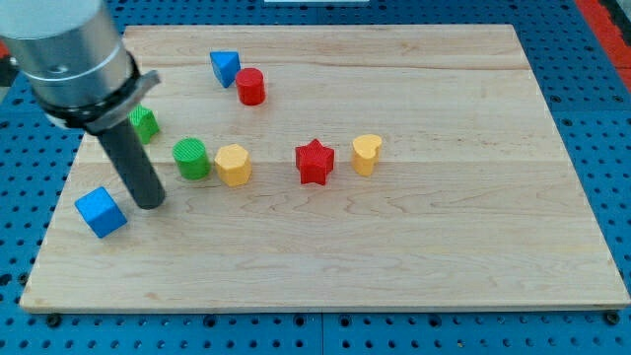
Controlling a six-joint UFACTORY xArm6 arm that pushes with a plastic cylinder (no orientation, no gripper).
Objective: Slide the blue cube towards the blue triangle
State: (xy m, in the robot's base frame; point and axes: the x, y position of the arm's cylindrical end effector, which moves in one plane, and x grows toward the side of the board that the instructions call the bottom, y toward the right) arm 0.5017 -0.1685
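The blue cube (101, 211) lies near the board's left edge, low in the view. The blue triangle (224, 67) lies near the view's top, left of centre, touching or almost touching a red cylinder (249, 87) on its right. My tip (150, 203) stands on the board just to the right of the blue cube, a small gap apart, and far below the blue triangle. The rod rises up and to the left into the arm's grey body.
A green block (144, 123) sits partly behind the rod. A green cylinder (191, 158) and a yellow hexagon-like block (234, 164) stand side by side right of the tip. A red star (315, 162) and a yellow heart (366, 154) lie at centre. The wooden board (414, 256) ends near the cube.
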